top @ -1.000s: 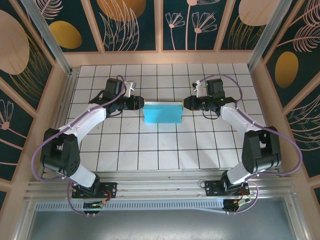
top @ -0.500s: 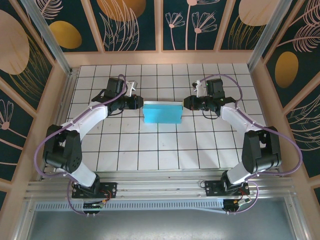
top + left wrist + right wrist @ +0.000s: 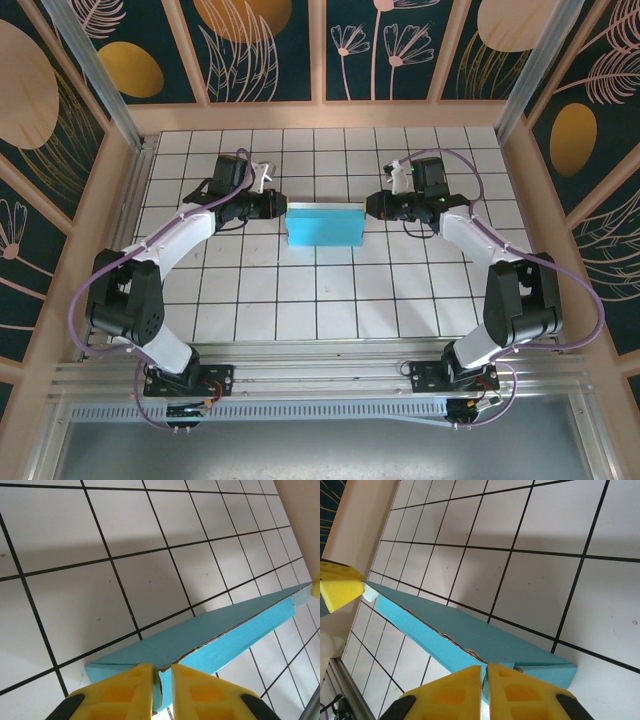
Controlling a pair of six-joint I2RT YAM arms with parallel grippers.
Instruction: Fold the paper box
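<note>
The left tool (image 3: 161, 672) is still closing around one end and the right tool (image 3: 484, 672) clamps the other end of the box (image 3: 324, 224) stretching ahead, its gripped edge hidden inside the grip.

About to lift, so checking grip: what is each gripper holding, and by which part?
Only the right gripper holds the paper box, by its right end: left gripper is still closing around its left end.

place: robot lab cell | evidence: white grid-tiled table (image 3: 320, 300); aluminium base rail (image 3: 320, 378); dark floral-printed panel walls (image 3: 270, 50); bolted white robot arms (image 3: 175, 238)
</note>
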